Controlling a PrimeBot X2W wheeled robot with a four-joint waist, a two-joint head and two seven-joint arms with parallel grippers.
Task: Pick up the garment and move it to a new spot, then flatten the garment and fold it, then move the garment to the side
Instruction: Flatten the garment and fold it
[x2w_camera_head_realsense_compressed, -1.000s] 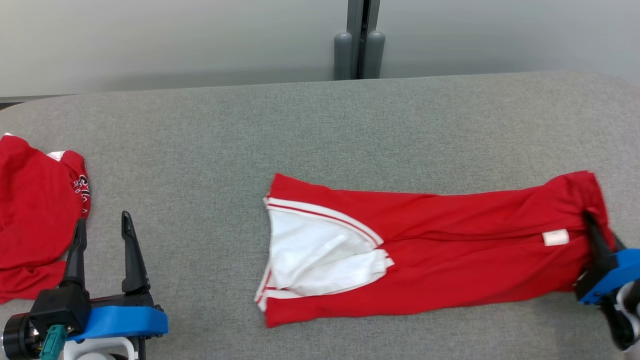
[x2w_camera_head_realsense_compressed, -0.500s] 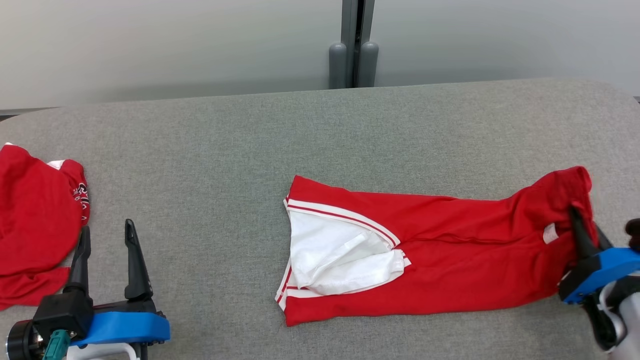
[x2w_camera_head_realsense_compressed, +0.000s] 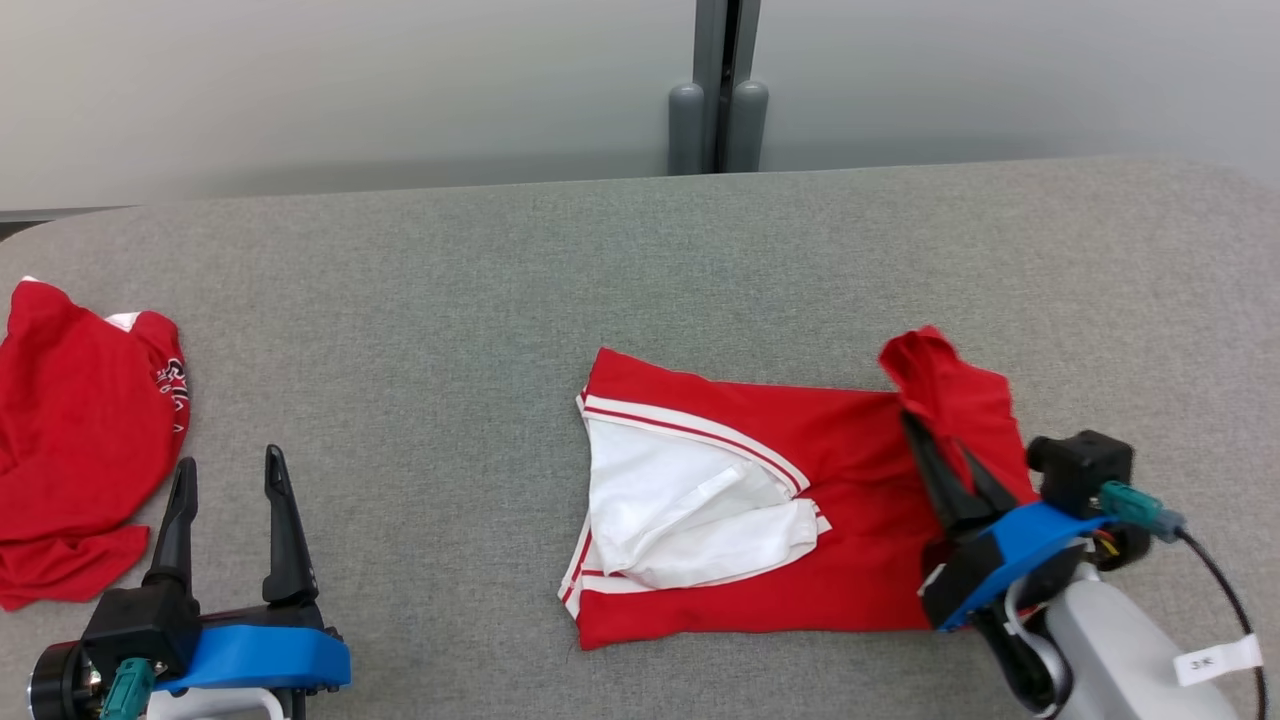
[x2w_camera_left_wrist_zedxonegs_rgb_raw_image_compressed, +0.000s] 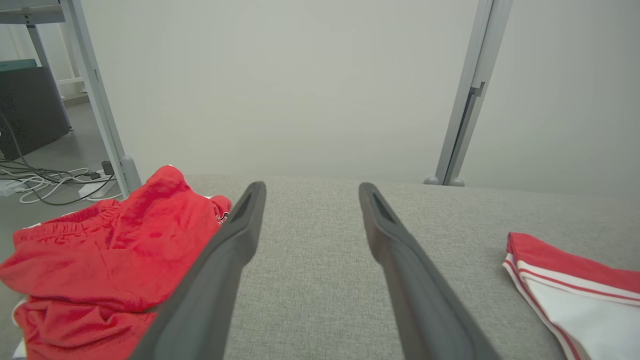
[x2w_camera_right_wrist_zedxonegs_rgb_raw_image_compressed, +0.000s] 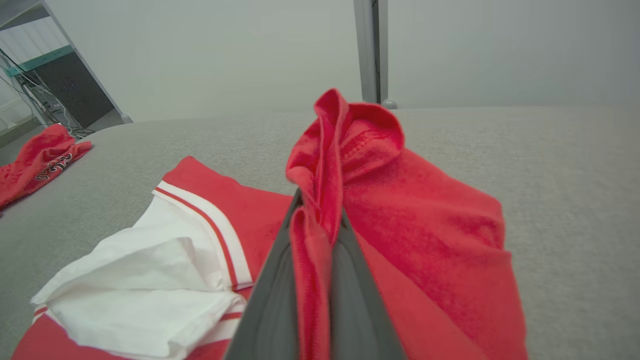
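- Right gripper (x2w_camera_head_realsense_compressed: 935, 445) is clamped tight on the red right end of the garment (x2w_camera_head_realsense_compressed: 860, 560), holding that bunched end up over the part that lies flat on the grey table (x2w_camera_head_realsense_compressed: 450, 300).
- White lining shows at its left end.
- Left gripper (x2w_camera_head_realsense_compressed: 228, 458) stands wide open and empty, near a second red garment (x2w_camera_head_realsense_compressed: 70, 430).

Grey fabric table (x2w_camera_head_realsense_compressed: 640, 260), pale wall (x2w_camera_head_realsense_compressed: 300, 90), grey post (x2w_camera_head_realsense_compressed: 712, 60)
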